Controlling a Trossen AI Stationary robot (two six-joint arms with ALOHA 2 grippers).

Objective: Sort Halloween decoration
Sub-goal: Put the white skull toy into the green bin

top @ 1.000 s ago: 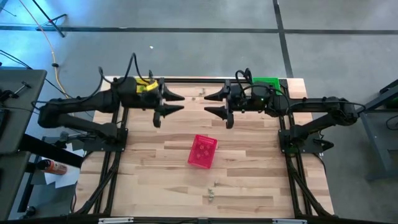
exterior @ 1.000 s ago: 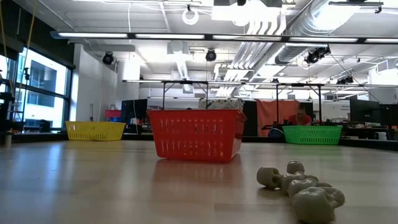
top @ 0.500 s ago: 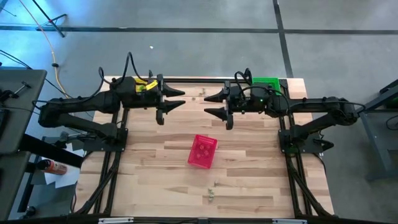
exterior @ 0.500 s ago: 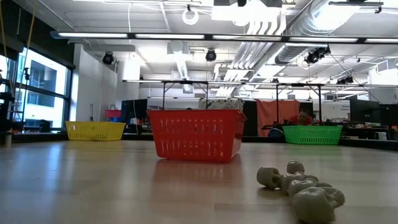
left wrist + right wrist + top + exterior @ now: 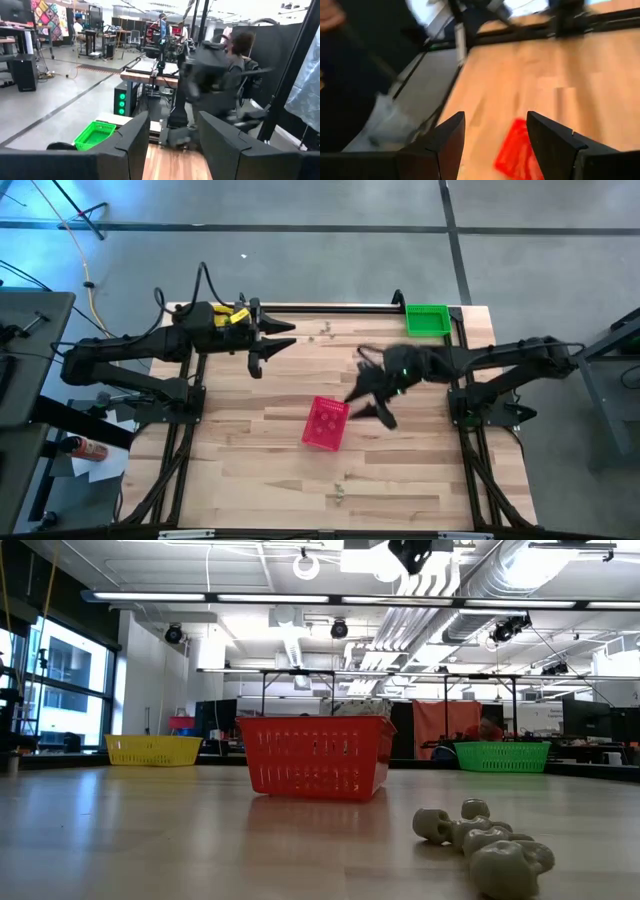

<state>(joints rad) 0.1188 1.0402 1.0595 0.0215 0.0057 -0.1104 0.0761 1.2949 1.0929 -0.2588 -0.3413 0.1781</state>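
Right up close in the low view, a small clump of pale green Halloween decoration [image 5: 483, 845] lies on the table [image 5: 150, 840], near its front edge. The pieces look like tiny skulls with round hollows. They make a short row whose long way runs from the front edge back toward the far edge, leaning a bit sideways. From above, the same clump is just a few pale specks [image 5: 341, 492] near the front edge, about halfway along it. A couple more tiny specks [image 5: 322, 333] lie close to the far edge, too small to tell what they are.

Behind the clump, near the middle of the table, stands the pink basket [image 5: 326, 423]. In the low view it looks red [image 5: 315, 756]. Nothing touches it.

The right gripper [image 5: 366, 397] hangs over the table just beside the pink basket, on the side toward the right edge. Its two fingers [image 5: 447, 142] stand wide apart and hold nothing. It tips down toward the basket and the wood.

The left gripper [image 5: 276, 339] is up near the far edge, toward the far left corner. Its fingers are spread open too, and it holds nothing.

Farthest back, the green basket [image 5: 427, 319] sits at the far right corner. A yellow basket [image 5: 153, 749] sits at the far left corner, mostly hidden under the left arm from above.
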